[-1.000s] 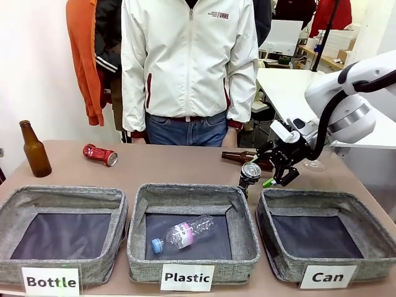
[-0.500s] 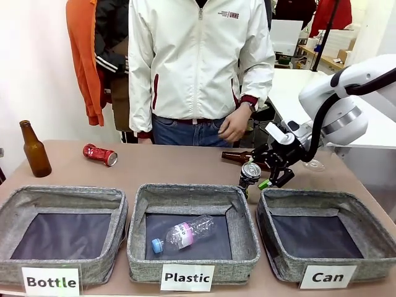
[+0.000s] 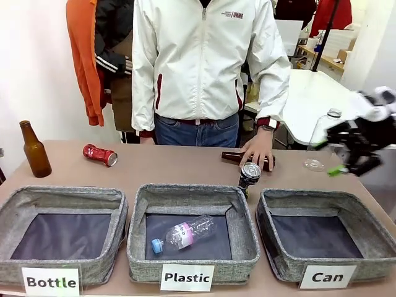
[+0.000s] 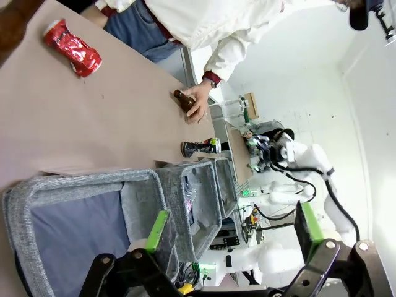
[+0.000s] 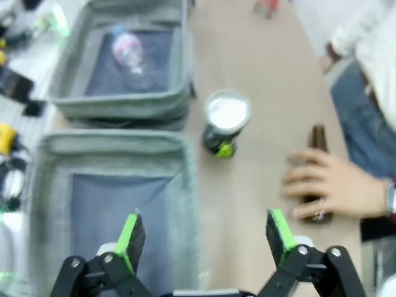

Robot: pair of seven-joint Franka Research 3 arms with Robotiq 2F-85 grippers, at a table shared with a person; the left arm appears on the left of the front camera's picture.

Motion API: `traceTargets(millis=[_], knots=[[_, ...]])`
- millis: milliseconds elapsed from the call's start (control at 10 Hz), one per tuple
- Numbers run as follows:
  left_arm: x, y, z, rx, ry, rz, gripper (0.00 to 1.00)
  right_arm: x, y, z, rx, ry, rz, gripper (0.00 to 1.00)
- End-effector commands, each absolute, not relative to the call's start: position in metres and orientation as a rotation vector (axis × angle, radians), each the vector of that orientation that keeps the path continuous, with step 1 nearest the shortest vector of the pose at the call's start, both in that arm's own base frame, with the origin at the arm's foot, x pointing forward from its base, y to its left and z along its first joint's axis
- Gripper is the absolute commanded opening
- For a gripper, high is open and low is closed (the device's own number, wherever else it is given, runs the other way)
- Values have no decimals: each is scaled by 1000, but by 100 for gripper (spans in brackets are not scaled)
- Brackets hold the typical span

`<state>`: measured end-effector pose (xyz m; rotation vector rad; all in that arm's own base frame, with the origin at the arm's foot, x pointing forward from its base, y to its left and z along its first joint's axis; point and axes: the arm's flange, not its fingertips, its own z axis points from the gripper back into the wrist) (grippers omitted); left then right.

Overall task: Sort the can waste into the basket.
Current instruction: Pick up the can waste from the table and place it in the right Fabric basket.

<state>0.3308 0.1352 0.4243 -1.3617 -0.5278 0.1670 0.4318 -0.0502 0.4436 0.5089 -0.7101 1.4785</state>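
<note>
The black can (image 3: 250, 174) with a silver top stands upright between the middle and right bins, just behind them. The dented red can (image 3: 99, 154) lies on its side at the back left. At the front right is the grey basket (image 3: 322, 194) labelled "Can", holding nothing. My right gripper (image 3: 334, 158) hangs blurred and open at the far right, well away from the black can. In the right wrist view the right gripper (image 5: 204, 235) is open above the basket's rim (image 5: 117, 143), with the black can (image 5: 226, 124) ahead. The left gripper (image 4: 234, 226) is open, and the red can (image 4: 72, 47) lies far off.
A person's hand (image 3: 260, 148) rests on a brown bottle (image 3: 234, 157) lying behind the black can. Another brown bottle (image 3: 34, 150) stands far left. The "Plastic" bin (image 3: 185, 192) holds a clear bottle (image 3: 182, 234); the "Bottle" bin (image 3: 62, 195) is at the left.
My right gripper has pulled away from beside the black can toward the right edge, still open. The person's hand has come down onto the lying brown bottle.
</note>
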Motion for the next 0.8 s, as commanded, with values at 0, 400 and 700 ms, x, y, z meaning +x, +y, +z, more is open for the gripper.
traceTargets(millis=[0,400,700], knots=[[328,136,426,-1358,-525,149,100,350,-74,477,503,-622,1201,100],[328,136,426,-1358,-525,149,100,270,-119,464,680,-596,418,100],[328,136,426,-1358,-525,149,100,261,-124,454,684,-623,315,100]])
